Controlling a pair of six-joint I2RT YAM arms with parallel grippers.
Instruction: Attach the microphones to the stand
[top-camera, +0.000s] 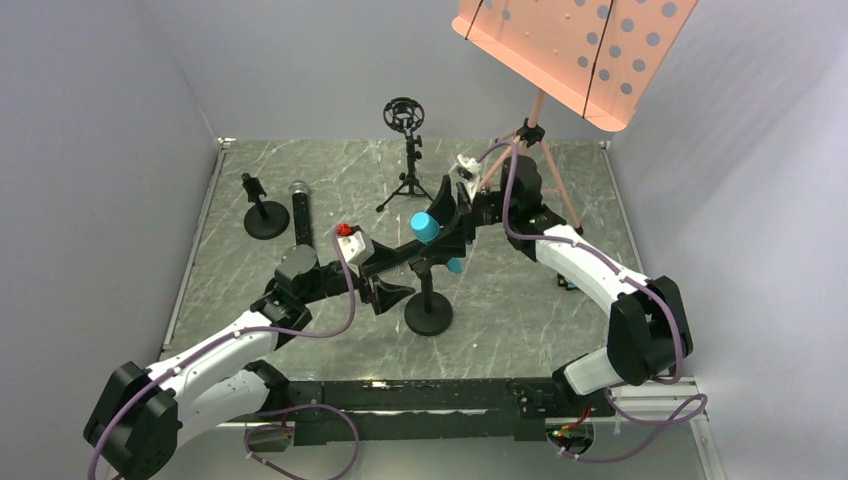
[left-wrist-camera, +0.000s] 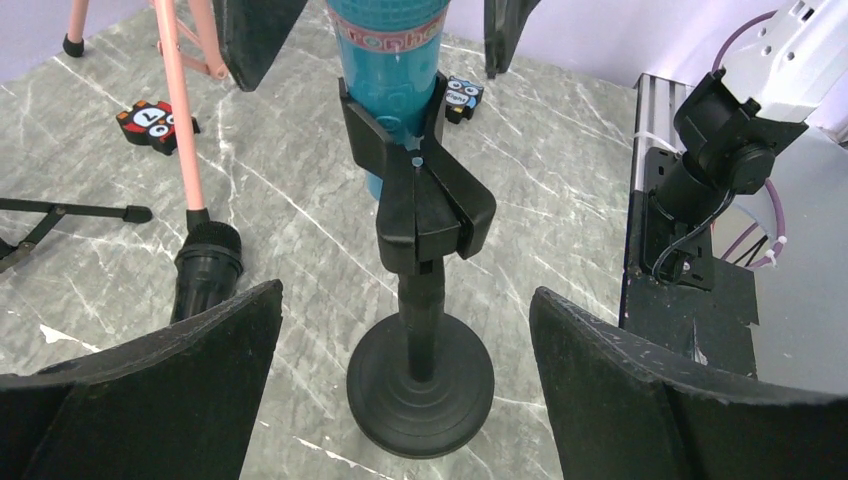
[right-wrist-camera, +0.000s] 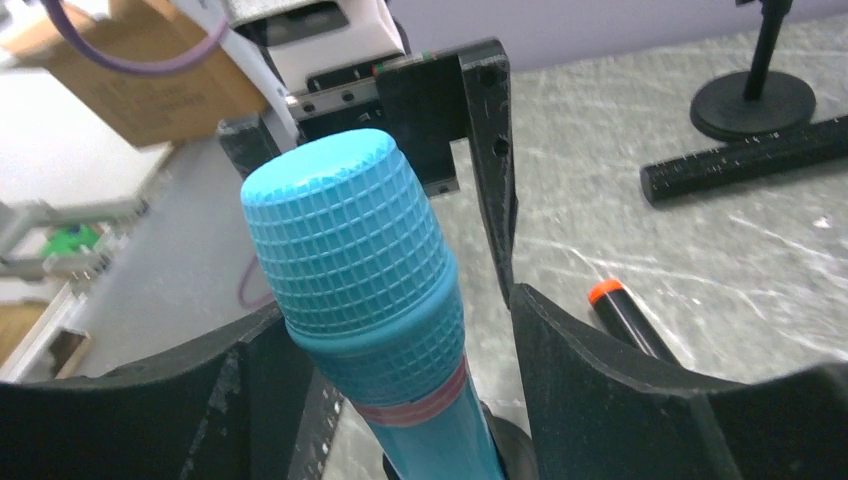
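The cyan-blue microphone (top-camera: 425, 227) (right-wrist-camera: 350, 240) stands tilted in the forked clip (left-wrist-camera: 420, 190) of the round-base stand (top-camera: 428, 315). My right gripper (right-wrist-camera: 395, 310) (top-camera: 447, 210) is open around its mesh head, with a gap showing at the right finger (right-wrist-camera: 600, 390). My left gripper (left-wrist-camera: 405, 295) (top-camera: 415, 270) is wide open, its fingers either side of the stand's pole, touching nothing. The black microphone with a silver mesh head (top-camera: 300, 215) (right-wrist-camera: 745, 160) lies flat at the left. The black one with an orange end (right-wrist-camera: 625, 320) lies on the table by the stand.
A second round-base stand (top-camera: 265, 215) with a clip is at the far left. A black tripod stand with a ring mount (top-camera: 405, 150) is at the back centre. A pink music stand (top-camera: 570, 60) on a tripod rises at the back right, one leg (left-wrist-camera: 185, 120) near the arms.
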